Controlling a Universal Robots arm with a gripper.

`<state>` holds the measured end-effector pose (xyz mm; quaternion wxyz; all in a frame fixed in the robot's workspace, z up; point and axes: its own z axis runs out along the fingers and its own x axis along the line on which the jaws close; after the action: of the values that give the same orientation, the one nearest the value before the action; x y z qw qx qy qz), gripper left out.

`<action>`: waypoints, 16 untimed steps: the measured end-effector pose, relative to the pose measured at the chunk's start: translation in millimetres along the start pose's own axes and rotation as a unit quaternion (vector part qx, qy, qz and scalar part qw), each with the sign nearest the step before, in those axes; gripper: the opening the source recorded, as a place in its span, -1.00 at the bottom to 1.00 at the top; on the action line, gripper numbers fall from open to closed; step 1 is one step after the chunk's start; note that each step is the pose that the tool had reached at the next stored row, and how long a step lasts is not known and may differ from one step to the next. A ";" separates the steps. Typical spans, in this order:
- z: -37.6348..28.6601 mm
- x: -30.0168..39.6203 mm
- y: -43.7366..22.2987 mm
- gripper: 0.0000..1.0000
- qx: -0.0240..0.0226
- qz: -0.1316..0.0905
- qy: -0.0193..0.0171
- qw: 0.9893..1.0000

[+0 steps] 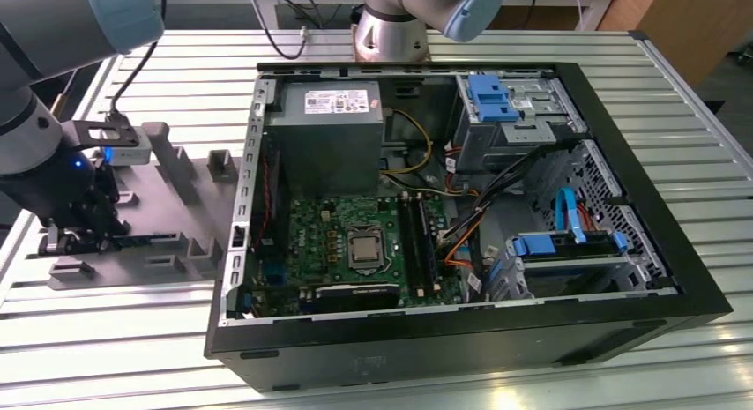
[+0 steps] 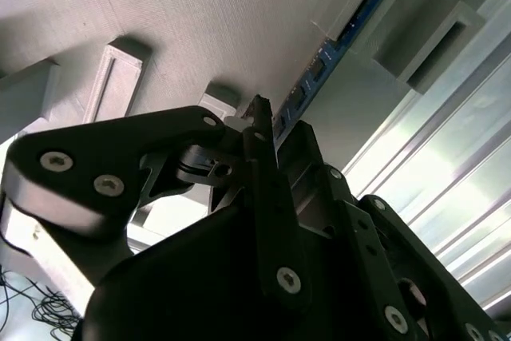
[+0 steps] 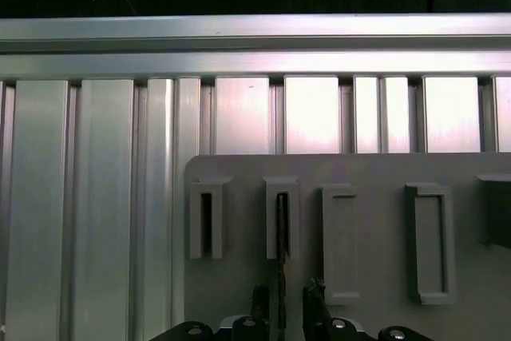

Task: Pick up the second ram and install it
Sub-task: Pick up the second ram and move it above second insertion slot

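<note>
A: Risk at this point?
B: My judgement: an off-centre close could tilt or jam the second ram [image 2: 323, 64] in its slot. The black end effector [image 3: 286, 301] straddles it, fingers apart, nothing clamped.
A: Its look, its place?
B: Thin dark blue-green board with small black chips, on edge in the grey plastic holder tray [image 1: 165, 225], to the exterior view's left of the black computer case [image 1: 471, 344].

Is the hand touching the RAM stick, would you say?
Apart: in the first wrist view the hand straddles the RAM stick, grey holder visible on both sides.
</note>
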<state>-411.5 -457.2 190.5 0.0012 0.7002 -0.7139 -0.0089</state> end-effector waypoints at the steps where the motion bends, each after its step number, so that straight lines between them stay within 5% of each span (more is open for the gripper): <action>1: 0.1 0.0 0.0 -0.38 0.000 0.000 0.000 1.000; 16: 0.2 0.0 -1.7 -0.55 0.000 0.000 0.000 1.000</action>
<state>-409.8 -457.2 190.3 0.0011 0.7002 -0.7139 -0.0089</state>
